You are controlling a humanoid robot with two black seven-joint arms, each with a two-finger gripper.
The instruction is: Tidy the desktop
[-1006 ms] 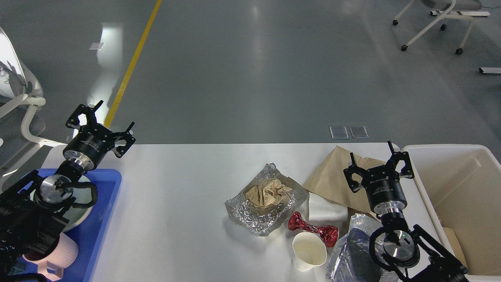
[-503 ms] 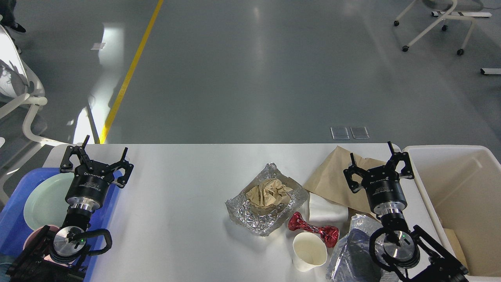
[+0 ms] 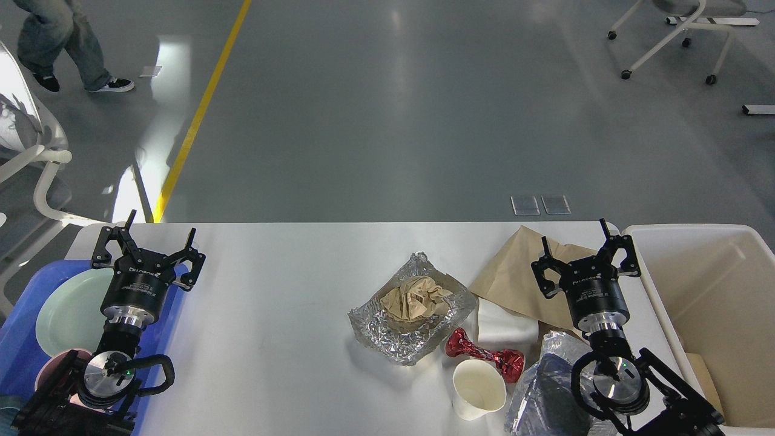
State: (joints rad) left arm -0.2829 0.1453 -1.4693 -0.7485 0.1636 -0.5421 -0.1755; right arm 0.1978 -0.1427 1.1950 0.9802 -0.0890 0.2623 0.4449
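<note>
The desktop (image 3: 272,339) is a wide white-grey tabletop. Right of its middle lies a crumpled foil tray (image 3: 375,330) holding a ball of brown paper (image 3: 413,298). Beside it are a red foil wrapper (image 3: 483,353), a white paper cup (image 3: 478,390) standing upright, a white napkin (image 3: 502,324), a flat brown paper bag (image 3: 514,272) and a silvery plastic bag (image 3: 542,387). My left gripper (image 3: 145,242) is open over the table's left end, holding nothing. My right gripper (image 3: 584,251) is open above the brown bag, also holding nothing.
A blue tray (image 3: 15,339) at the left edge holds a pale green plate (image 3: 66,312) and a pink mug (image 3: 48,372). A cream-white bin (image 3: 714,315) stands at the table's right end. A person (image 3: 54,42) walks on the floor at far left; chairs stand beyond.
My left arm swung down and back from the far left corner to the tray's right edge, uncovering the plate. A person has walked into view at top left. The right arm has not moved.
</note>
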